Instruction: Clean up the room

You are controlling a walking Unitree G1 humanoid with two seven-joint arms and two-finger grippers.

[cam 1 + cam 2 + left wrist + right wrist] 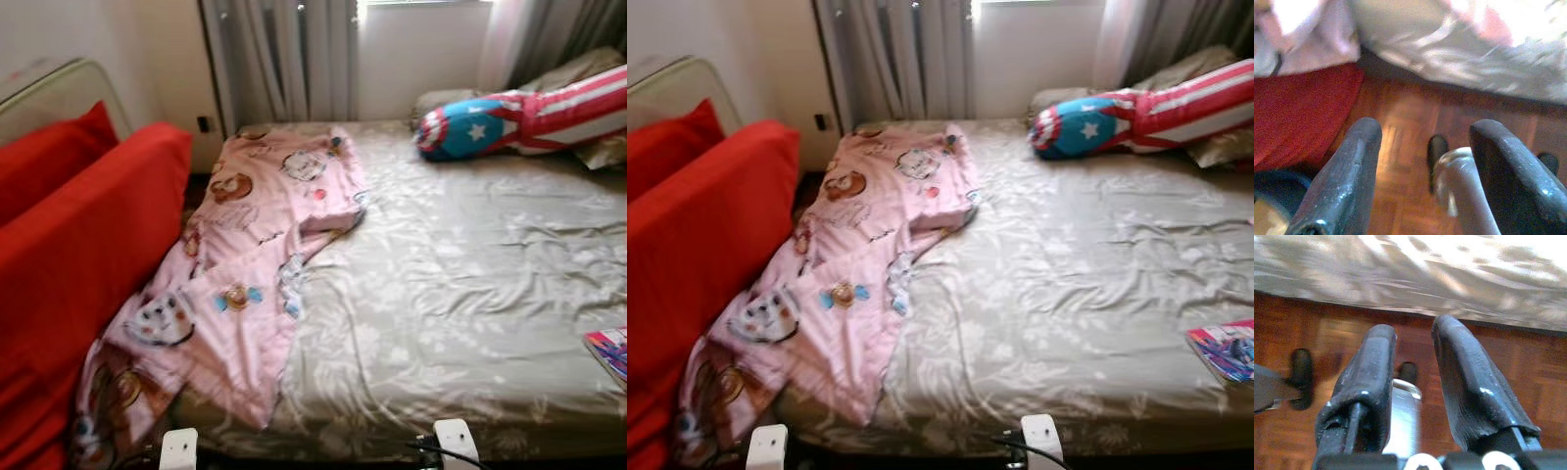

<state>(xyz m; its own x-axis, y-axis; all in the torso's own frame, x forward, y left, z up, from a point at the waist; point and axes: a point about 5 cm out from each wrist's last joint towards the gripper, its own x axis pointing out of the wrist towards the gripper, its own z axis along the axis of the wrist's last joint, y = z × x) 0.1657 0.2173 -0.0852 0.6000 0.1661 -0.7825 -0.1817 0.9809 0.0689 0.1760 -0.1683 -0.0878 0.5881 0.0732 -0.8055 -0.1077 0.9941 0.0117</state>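
Note:
A pink cartoon-print blanket (pixel 255 255) lies crumpled along the left side of the bed, and its lower end hangs over the front corner. The bed's beige floral sheet (pixel 460 294) is wrinkled. A red, white and blue star bolster (pixel 519 122) lies at the back right beside grey pillows (pixel 441 98). A colourful magazine (pixel 611 351) sits at the bed's right edge. My left gripper (pixel 1425 129) hangs open over the wooden floor near the bed's edge, with the blanket (pixel 1308 34) ahead of it. My right gripper (pixel 1414 330) also hangs open, low by the sheet's hem.
Red cushions (pixel 88 245) on a sofa press against the bed's left side. Grey curtains (pixel 284 59) and a white wall stand behind the bed. Wooden parquet floor (pixel 1528 367) runs along the bed's front.

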